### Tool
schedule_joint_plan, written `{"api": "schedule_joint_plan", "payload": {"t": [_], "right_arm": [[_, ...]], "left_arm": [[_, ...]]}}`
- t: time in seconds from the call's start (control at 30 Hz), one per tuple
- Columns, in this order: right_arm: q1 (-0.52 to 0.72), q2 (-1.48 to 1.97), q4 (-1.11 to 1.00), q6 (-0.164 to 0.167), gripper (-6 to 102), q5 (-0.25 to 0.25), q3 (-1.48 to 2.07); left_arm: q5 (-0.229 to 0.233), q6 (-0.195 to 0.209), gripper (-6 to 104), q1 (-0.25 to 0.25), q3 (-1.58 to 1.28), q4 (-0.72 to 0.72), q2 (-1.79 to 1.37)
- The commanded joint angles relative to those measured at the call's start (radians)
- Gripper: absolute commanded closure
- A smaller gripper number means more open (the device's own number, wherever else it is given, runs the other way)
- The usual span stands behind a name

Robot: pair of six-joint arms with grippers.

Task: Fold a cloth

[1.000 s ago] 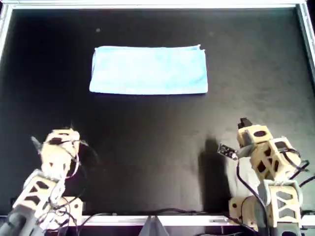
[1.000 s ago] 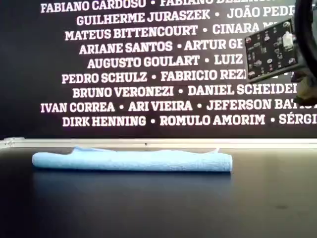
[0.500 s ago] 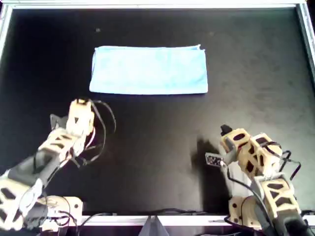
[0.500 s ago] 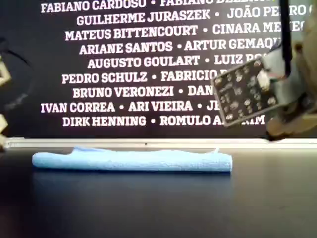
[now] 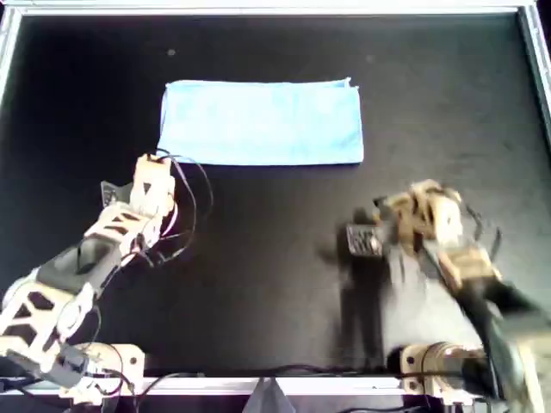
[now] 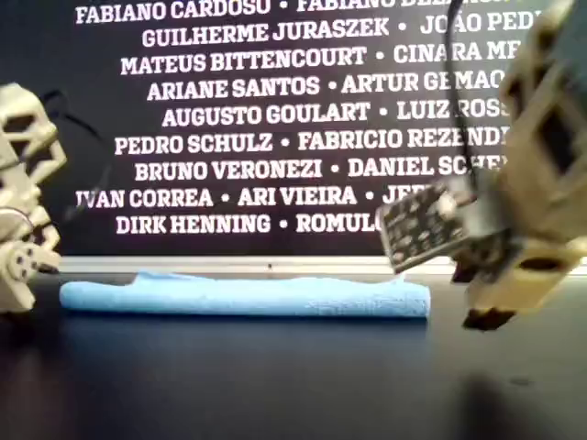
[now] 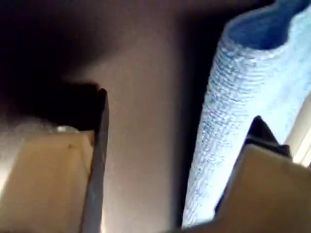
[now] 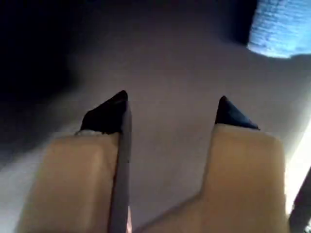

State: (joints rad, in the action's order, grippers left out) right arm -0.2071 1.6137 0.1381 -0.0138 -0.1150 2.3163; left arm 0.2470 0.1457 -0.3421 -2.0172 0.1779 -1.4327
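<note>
The light blue cloth (image 5: 261,120) lies folded into a long flat rectangle on the black table, toward the far side; it also shows in the exterior view (image 6: 243,297). My first gripper (image 5: 153,162) is open and empty just short of the cloth's near corner at the overhead view's left. In the first wrist view (image 7: 180,104) the cloth's rounded folded edge (image 7: 243,87) runs right beside one finger. My second gripper (image 5: 403,196) is open and empty, over bare table short of the cloth's other near corner. In the second wrist view (image 8: 172,96) that corner (image 8: 282,26) lies well beyond the fingertips.
A metal rim (image 5: 275,9) frames the black table. A dark wall with white printed names (image 6: 275,137) stands behind it. A small circuit board (image 5: 362,241) hangs on the second arm, also seen in the exterior view (image 6: 422,229). Cables loop off the first arm (image 5: 185,215).
Both arms have reached away from the table's near edge toward the cloth. My first gripper has come up to the cloth's near corner. The cloth has not moved.
</note>
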Motion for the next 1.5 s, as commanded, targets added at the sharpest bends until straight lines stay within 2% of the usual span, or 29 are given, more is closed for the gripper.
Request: {"api": "schedule_joint_plan", "payload": {"t": [0.0,0.2,0.3,0.47,0.87,1.17,1.47], "right_arm": [[-0.008,-0.115,-0.051,0.003,23,-0.006,-0.235],[-0.008,-0.195,-0.052,0.005,23,-0.011,-0.374],[-0.015,-0.239,-0.052,-0.011,24,-0.003,-0.483],[-0.015,-0.402,-0.048,-0.011,24,-0.003,-0.644],[-0.018,-0.457,-0.041,-0.014,24,-0.006,-0.681],[-0.018,-0.572,0.225,-0.012,24,-0.012,-0.910],[-0.058,-0.669,0.331,0.000,24,-0.012,-1.080]], "left_arm": [[-0.005,-0.008,-1,-0.021,0.064,-0.020,-0.011],[-0.005,-0.009,-1,-0.021,0.084,-0.020,-0.011],[-0.003,-0.009,-1,-0.018,0.115,-0.020,0.002],[-0.003,-0.011,-1,-0.020,0.199,-0.020,0.063],[0.003,-0.011,-1,-0.006,0.316,-0.020,0.224],[0.011,-0.011,-1,-0.006,0.373,-0.020,0.276],[-0.002,-0.003,-1,-0.005,0.376,-0.020,0.281]]}}
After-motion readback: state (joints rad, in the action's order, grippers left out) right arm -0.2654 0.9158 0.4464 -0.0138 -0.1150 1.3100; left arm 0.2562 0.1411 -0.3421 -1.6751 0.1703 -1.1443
